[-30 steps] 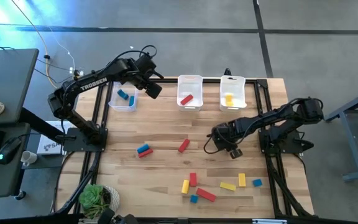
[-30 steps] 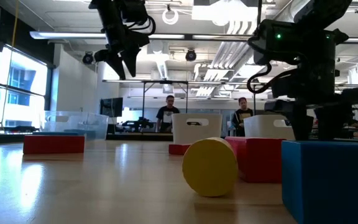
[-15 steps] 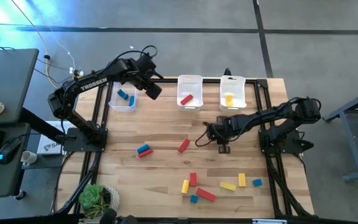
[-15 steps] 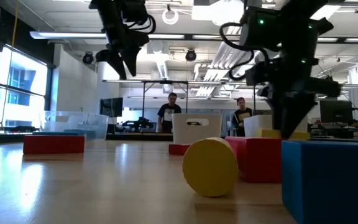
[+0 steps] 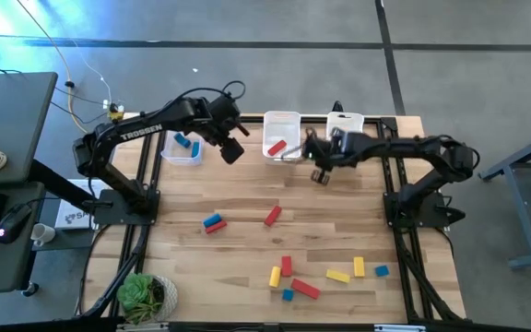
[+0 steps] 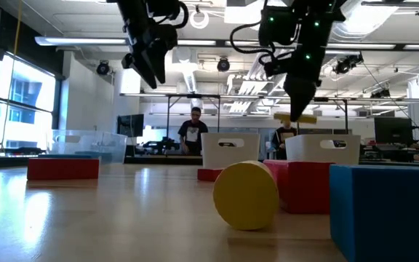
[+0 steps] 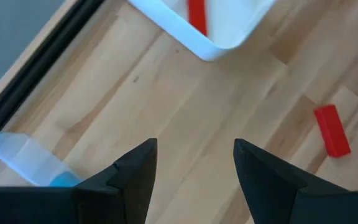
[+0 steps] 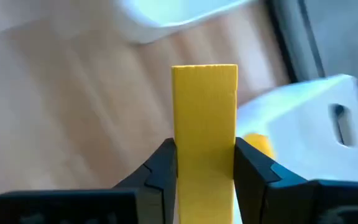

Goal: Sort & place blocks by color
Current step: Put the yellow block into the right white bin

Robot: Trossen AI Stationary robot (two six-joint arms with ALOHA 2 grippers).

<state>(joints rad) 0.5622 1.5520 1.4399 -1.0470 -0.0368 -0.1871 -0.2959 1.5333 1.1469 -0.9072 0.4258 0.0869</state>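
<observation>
plain yellow bar block (image 8: 204, 124) clamped between right gripper (image 8: 204, 163) fingers; left gripper (image 7: 194, 163) fingers spread, empty

The long yellow block (image 8: 204, 134) clamped between the dark fingers (image 8: 156, 171) ran off the right wrist picture's bottom edge, its lower end unseen. Behind it the white plastic bin (image 8: 316, 121) was blurred and cut by the right edge. In the low view a large blue block (image 6: 388, 211) was cropped at the corner. In the left wrist view another white bin (image 7: 219, 25) was cut off by the top edge.
</observation>
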